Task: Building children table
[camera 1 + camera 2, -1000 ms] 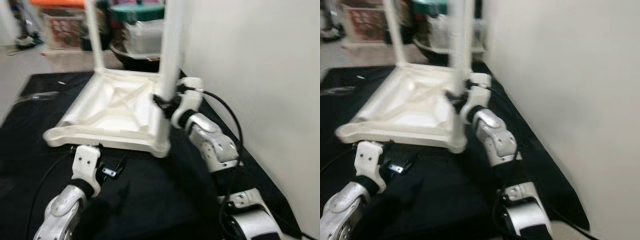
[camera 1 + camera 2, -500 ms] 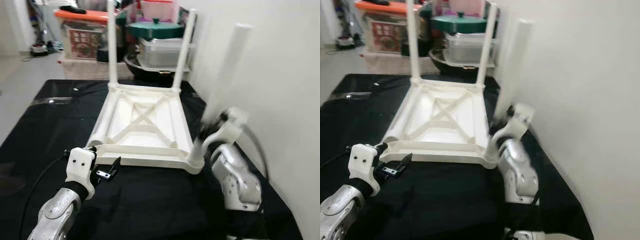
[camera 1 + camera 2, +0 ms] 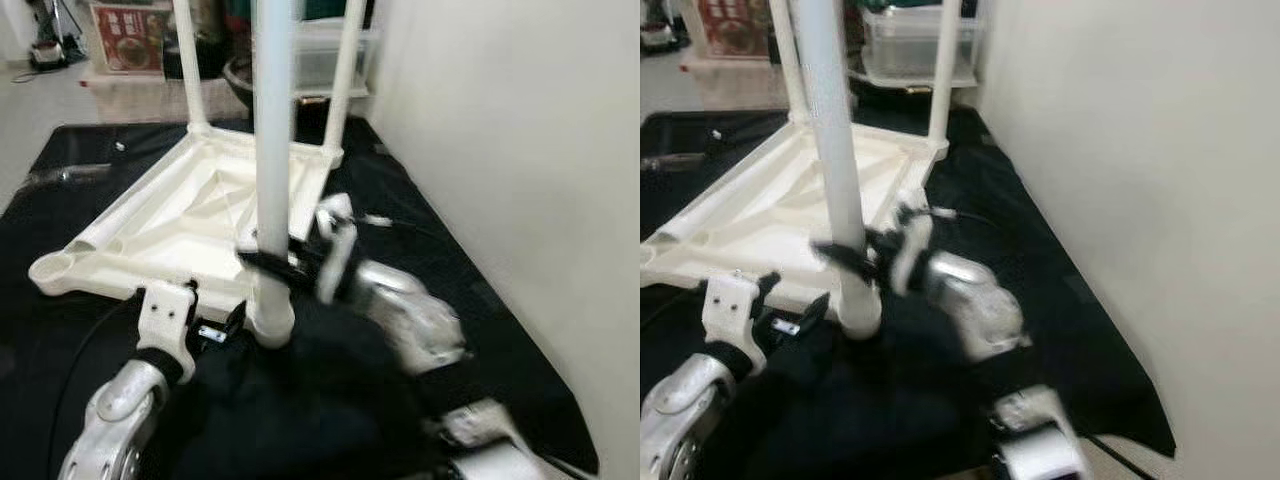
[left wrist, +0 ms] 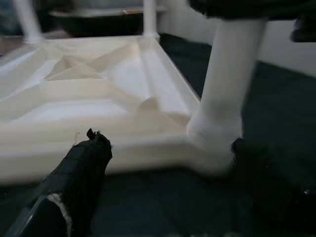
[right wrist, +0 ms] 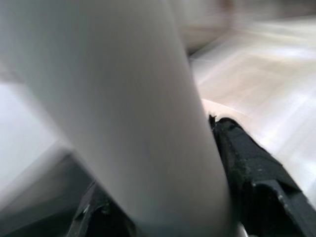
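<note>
Two far legs [image 3: 343, 75] stand before storage boxes [image 3: 320, 60]; right gripper [image 3: 268, 266] pinches the near leg [image 3: 271, 150], left gripper [image 3: 222, 328] spread beside the tabletop [image 3: 170, 225].

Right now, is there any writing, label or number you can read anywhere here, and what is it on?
No text can be read.
The red printed box on the floor beyond the upturned white table: a pale print, too blurred to read.
The white table leg held in the right gripper: no marking shows.
</note>
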Available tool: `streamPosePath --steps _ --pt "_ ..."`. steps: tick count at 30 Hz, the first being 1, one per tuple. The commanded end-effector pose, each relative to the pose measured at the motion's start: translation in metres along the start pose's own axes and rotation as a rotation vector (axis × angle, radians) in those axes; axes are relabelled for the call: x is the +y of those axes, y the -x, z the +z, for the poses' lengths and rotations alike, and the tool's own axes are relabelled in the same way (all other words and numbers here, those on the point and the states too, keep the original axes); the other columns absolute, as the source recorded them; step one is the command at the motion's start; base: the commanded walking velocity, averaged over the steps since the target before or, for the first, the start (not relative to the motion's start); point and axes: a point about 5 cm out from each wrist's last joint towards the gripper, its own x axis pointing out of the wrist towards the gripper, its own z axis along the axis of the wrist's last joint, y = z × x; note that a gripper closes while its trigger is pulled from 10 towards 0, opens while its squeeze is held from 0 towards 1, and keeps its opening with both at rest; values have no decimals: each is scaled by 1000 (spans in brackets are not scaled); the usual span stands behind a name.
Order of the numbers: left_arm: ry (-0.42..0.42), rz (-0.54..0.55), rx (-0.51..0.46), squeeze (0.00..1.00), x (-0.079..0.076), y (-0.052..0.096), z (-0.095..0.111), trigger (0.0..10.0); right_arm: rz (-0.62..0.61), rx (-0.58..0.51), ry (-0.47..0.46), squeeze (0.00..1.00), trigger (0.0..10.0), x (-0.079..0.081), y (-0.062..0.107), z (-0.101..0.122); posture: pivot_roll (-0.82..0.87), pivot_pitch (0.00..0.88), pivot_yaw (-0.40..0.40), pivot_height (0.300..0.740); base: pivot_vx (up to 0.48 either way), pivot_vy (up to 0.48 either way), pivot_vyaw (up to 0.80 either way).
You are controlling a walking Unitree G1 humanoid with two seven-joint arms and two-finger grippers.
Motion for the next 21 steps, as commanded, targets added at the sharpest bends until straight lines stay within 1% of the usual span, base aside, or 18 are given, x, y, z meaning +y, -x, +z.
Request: streamPosePath --steps 1,2,3,4,5,7,8,10,12,13,14,15,16,17,18,19,20,21 --pt "1 27 25 0 5 5 -5 10000 -703 125 -30 0 0 -88 42 -42 122 0 -89 740 0 0 0" --pt "1 24 25 0 5 4 -5 10000 -830 137 -21 0 0 -103 57 -48 119 0 -86 740 0 0 0" --pt "1 24 25 0 5 4 -5 10000 -830 137 -21 0 0 -103 57 -48 119 0 -86 740 0 0 0" --pt "2 22 25 0 4 4 -4 10000 -875 157 -1 0 0 -110 73 -54 102 0 -75 740 0 0 0" --pt "2 22 25 0 4 4 -4 10000 -875 157 -1 0 0 -110 73 -54 102 0 -75 740 0 0 0" --pt "3 14 29 0 4 4 -4 10000 -879 183 102 0 0 -112 99 -59 84 0 -66 740 0 0 0" --pt "2 9 33 0 4 3 -5 10000 -880 218 142 0 0 -113 112 -63 64 0 -57 740 0 0 0" --pt "2 9 33 0 4 3 -5 10000 -880 218 142 0 0 -113 112 -63 64 0 -57 740 0 0 0" --pt "1 3 34 0 3 2 -5 10000 -819 308 168 0 0 -113 123 -72 54 0 -52 740 0 0 0" --pt "1 3 34 0 3 2 -5 10000 -819 308 168 0 0 -113 123 -72 54 0 -52 740 0 0 0" --pt "2 1 33 0 3 2 -4 10000 -712 269 146 0 10000 -104 115 -66 49 0 -48 740 0 0 0" --pt "2 1 33 0 3 2 -4 10000 -712 269 146 0 10000 -104 115 -66 49 0 -48 740 0 0 0" --pt "3 0 32 0 3 1 -4 10000 -587 174 94 1000 10000 -92 102 -52 52 0 -49 740 0 0 0" --pt "3 0 32 0 3 1 -4 10000 -587 174 94 1000 10000 -92 102 -52 52 0 -49 740 0 0 0" --pt "3 -1 32 0 3 1 -5 10000 -418 23 52 1000 10000 -79 78 -22 72 0 -57 740 0 0 0" --pt "3 -1 32 0 3 1 -5 10000 -418 23 52 1000 10000 -79 78 -22 72 0 -57 740 0 0 0" --pt "3 -1 32 0 4 1 -5 10000 -258 -81 9 0 10000 -67 60 2 80 0 -61 740 0 0 0" --pt "3 1 33 0 5 1 -5 10000 -179 -138 -10 0 10000 -61 50 20 80 0 -61 740 0 0 0"
